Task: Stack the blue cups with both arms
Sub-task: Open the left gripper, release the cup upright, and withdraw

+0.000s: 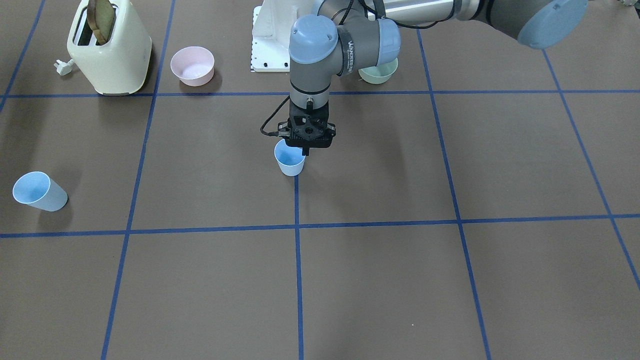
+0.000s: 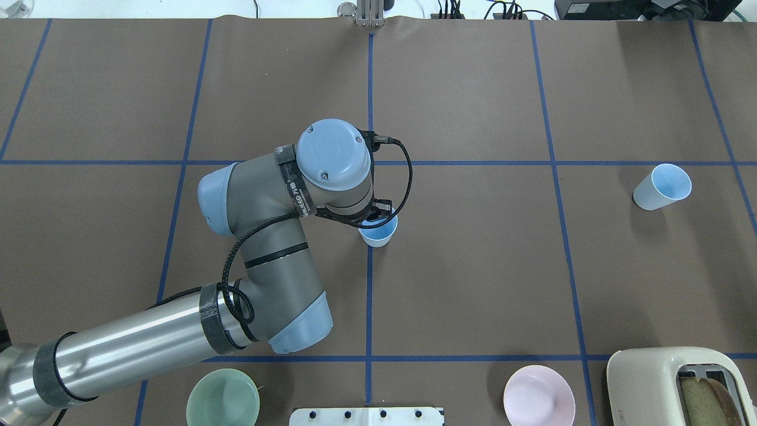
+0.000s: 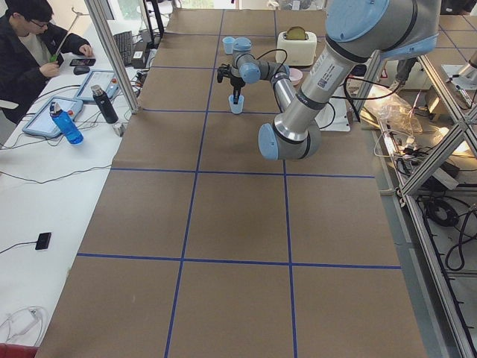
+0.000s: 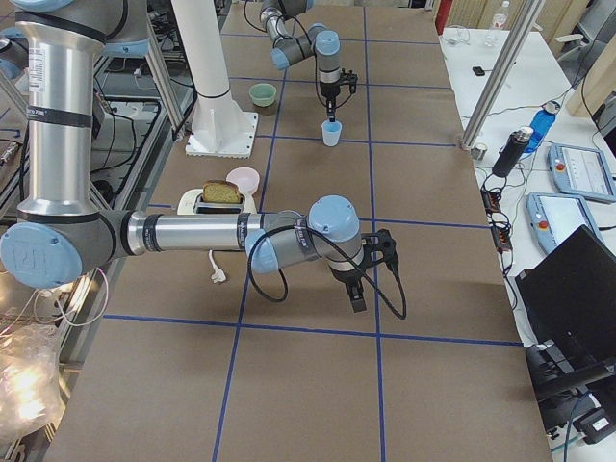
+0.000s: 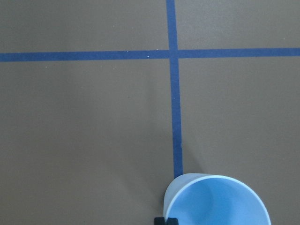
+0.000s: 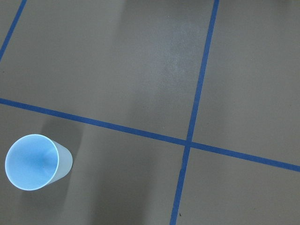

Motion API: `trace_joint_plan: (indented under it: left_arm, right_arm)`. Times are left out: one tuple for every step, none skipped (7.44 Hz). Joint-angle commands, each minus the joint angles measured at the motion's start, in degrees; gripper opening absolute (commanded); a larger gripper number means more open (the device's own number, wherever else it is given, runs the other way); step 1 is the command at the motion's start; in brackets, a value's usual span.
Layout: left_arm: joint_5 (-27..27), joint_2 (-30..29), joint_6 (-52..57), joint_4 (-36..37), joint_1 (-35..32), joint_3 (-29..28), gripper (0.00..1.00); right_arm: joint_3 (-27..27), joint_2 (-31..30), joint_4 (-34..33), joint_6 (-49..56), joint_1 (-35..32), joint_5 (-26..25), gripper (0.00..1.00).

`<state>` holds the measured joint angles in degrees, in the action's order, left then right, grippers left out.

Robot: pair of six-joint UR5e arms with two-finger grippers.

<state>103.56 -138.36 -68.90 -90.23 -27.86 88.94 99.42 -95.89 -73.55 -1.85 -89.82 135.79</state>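
Beneath the left claw stands one blue cup (upright)

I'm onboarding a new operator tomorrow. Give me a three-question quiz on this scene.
1. True or false: the centre cup and the outlying cup are already stacked.
2. The toaster holds: A) a bread slice, B) a cup, C) nothing.
3. Which arm's gripper is at the centre cup?
Key: 1 false; 2 A; 3 the left.
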Motion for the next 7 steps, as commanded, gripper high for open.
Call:
trace_joint_plan:
  left_arm:
    - [-0.11, 0.19, 0.35, 0.23, -0.18, 1.57, 0.98]
    - [0.24, 1.06, 0.79, 1.36, -2.18, 5.06, 0.99]
    - [0.59, 3.42, 4.36, 3.38, -4.46, 9.19, 0.99]
    - [1.20, 5.88, 9.61, 7.31, -7.62, 13.75, 0.99]
    - [6.08, 9.65, 15.93, 10.31, -12.87, 17.54, 0.99]
    - [10.05, 14.03, 22.78, 10.51, -18.67, 19.41, 0.99]
    - [12.87, 17.91, 31.99, 10.52, -24.73, 19.60, 0.99]
  right_arm:
    - [-0.02, 0.00, 0.16, 0.09, -0.09, 0.00, 1.00]
    - [-0.02, 0.09, 0.16, 0.00, 0.00, 0.09, 1.00]
    - [0.07, 0.18, 0.16, -0.09, 0.00, 0.44, 1.00]
    - [0.33, 0.44, 0.25, -0.18, 0.00, 0.61, 1.00]
    - [0.51, 1.31, 0.16, -0.26, 0.00, 0.70, 1.00]
    - [0.60, 3.23, -0.01, -0.09, 0.09, 0.70, 1.00]
    - [0.51, 4.91, -0.02, -0.09, 1.74, 0.53, 1.00]
